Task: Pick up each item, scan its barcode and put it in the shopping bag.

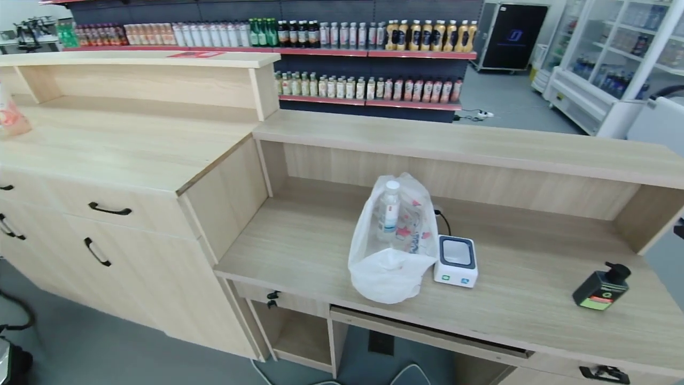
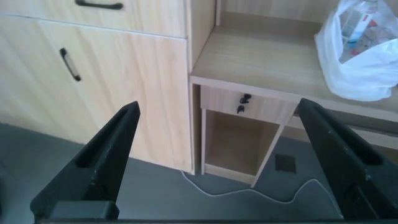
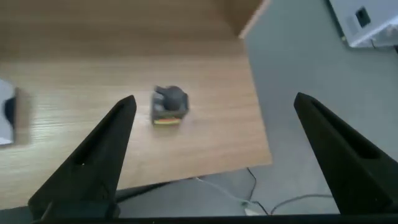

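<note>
The left gripper hangs empty off the counter's front edge, fingers spread wide. The right gripper, just as wide and empty, points from a distance toward the dark pump bottle at the counter's right end. Farther in, the scanner sits just beside the shopping bag, which holds a clear bottle. The pump bottle looks like the next pick: lower, close on its body, then show its barcode to the scanner.

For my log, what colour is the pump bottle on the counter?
The plastic pump bottle is black with a green-and-red label; best in head view.
</note>
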